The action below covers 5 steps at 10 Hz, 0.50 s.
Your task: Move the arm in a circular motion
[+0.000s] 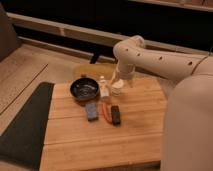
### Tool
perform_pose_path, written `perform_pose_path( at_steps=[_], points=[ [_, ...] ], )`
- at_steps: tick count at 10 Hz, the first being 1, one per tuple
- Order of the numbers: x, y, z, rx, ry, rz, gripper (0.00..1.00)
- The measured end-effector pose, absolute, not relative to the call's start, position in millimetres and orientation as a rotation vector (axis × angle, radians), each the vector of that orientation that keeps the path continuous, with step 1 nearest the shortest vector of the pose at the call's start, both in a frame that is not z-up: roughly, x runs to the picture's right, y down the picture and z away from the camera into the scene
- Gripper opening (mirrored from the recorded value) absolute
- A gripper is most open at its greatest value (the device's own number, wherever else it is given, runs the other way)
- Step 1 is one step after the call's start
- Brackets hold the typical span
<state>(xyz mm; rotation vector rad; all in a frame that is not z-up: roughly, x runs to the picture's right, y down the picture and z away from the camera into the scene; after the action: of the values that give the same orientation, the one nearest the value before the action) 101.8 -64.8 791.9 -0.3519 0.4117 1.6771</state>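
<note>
- The gripper [119,81] hangs at the end of the downward-pointing forearm, over the far edge of the wooden table [100,140]. It lines up in the view with a small white cup [117,89]. It is partly open, and I cannot tell whether it is touching the cup.
- The arm [150,57] is cream-white. It rises from a bulky segment filling the right edge of the view and runs left along a thick tube with a row of small dark holes. At a rounded elbow near the top centre it bends and drops toward the table.
- Just left of the cup stands a small white bottle [104,89], and left of that sits a dark round bowl [84,90].
- Nearer the camera, three small things lie side by side: a blue-grey block [91,111], a slim orange item [105,111] and a black block [115,115].
- A dark mat [25,125] lies on the floor along the table's left side.
- Behind the table, a pale ledge [60,31] runs below a dark wall.
</note>
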Motion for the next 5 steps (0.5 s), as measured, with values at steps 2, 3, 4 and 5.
perform_pose_path(
  at_steps=[2,3,4,5],
  points=[
    [68.3,-90.3,805.2,-0.357,0.368,1.581,0.65],
    [47.9,-93.5,810.4,-0.373,0.349,1.539,0.65],
    [20.8,-92.3,815.7,-0.402,0.327,1.487,0.65],
    [-16.4,-83.5,818.2,-0.451,0.303,1.418,0.65]
  ],
)
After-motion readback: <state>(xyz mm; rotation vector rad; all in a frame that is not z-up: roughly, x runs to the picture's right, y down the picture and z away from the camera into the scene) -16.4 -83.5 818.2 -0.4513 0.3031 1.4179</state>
